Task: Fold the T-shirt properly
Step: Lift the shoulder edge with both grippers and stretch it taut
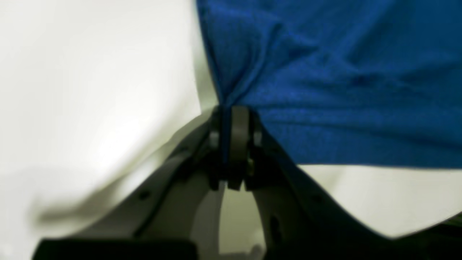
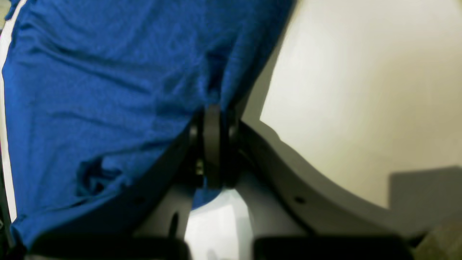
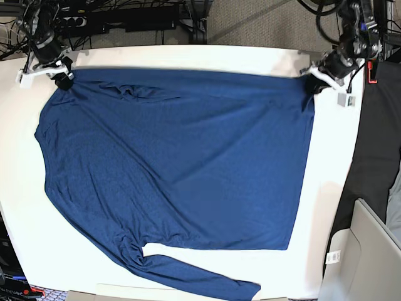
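Base view: T-shirt [image 3: 182,157] plain; white tag [image 3: 333,256] unreadable.

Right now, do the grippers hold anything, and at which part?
Both hold the shirt. The left gripper pinches one far corner, and the right gripper pinches the other far corner.

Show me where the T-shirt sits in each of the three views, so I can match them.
Left wrist: T-shirt fills the upper right, its edge pinched in the left pincer.
Right wrist: it fills the left and centre, pinched in the right pincer.
Base: spread flat across the table, one sleeve trailing along the bottom edge.
Shared landmark: the white table.
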`<state>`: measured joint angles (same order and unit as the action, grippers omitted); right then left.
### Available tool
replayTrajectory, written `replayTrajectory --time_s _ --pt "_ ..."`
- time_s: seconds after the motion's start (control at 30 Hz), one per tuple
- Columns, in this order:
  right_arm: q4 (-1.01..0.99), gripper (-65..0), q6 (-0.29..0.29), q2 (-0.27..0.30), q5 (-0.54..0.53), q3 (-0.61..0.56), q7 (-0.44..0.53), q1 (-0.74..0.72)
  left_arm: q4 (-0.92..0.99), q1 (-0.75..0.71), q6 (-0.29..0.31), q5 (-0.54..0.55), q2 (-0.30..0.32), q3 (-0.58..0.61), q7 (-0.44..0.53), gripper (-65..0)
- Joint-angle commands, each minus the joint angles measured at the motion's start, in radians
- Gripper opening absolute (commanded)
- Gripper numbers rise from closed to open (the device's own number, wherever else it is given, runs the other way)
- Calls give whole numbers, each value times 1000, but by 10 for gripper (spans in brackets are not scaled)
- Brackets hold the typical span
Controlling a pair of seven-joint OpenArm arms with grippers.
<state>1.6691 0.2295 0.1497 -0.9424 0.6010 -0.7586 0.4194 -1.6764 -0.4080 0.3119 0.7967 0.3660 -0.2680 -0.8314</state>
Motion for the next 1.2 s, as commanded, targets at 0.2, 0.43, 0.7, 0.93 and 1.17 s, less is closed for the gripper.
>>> replayTrajectory --time_s 0.2,0.43,0.7,0.93,1.17 --pt "19 -648 5 64 -112 7 11 78 -163 -160 2 0 32 -4 7 -649" --pt "36 -648 124 95 -181 55 11 146 -276 -266 2 2 44 -72 7 -649" --pt "64 -648 164 110 -188 86 11 37 -337 -167 2 2 41 -110 7 -649" --pt "-13 -648 164 110 -119 75 11 -150 -325 16 2 2 23 -101 -2 -649" --pt "-198 -648 164 112 -83 13 11 -356 -210 242 2 -6 -51 -103 -116 -649"
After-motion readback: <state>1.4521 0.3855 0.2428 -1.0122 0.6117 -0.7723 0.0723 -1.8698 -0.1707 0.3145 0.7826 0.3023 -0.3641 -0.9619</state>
